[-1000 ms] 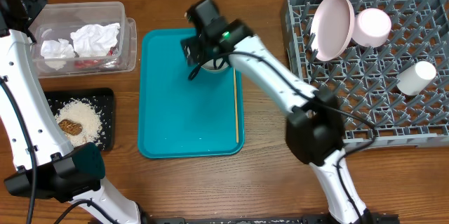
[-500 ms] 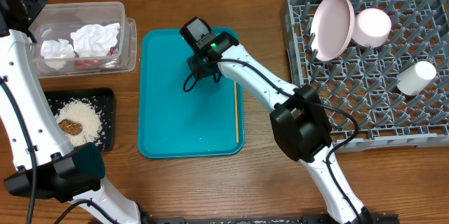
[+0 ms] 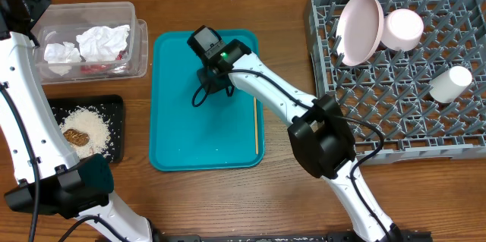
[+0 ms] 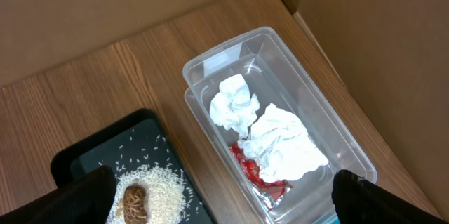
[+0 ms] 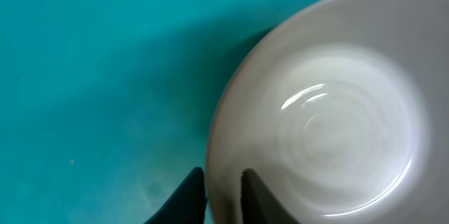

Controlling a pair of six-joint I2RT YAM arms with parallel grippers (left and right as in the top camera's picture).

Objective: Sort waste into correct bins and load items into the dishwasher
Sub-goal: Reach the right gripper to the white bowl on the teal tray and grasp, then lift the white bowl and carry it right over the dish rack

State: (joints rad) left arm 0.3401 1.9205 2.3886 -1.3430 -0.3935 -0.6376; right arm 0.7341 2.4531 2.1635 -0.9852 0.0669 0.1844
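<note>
Right claw [image 5: 221,182] is pinching the rim of the grey-white bowl [image 5: 323,126], one finger [image 5: 188,194] sitting outside the rim and the other inside. The bowl is sitting upright on the teal tray [image 3: 182,121], in its far half. From overhead my arm is covering it. The tray is lying mid-bench, and the wooden stick [image 3: 257,124] is lying along its right edge.

The dish rack [image 3: 425,121] is taking up the far right corner of the bench. The large plate [image 3: 359,28] is standing on edge among the pegs at the rack's far left. The smaller plate [image 3: 402,29] is leaning just beside it, and the white cup [image 3: 449,84] is lying on its side nearer the rack's right edge.

Left claw [image 4: 221,185] is spread wide, holding nothing and hovering above the far left corner of the bench. The clear tub [image 3: 137,45] there is holding two crumpled napkins [image 3: 102,41] and the red wrapper [image 4: 256,171]. The black tray [image 3: 114,105] is sitting by the left edge, just nearer than the tub, carrying the rice crumbs [image 3: 95,124] with the biscuit piece [image 3: 74,137] on top.
</note>
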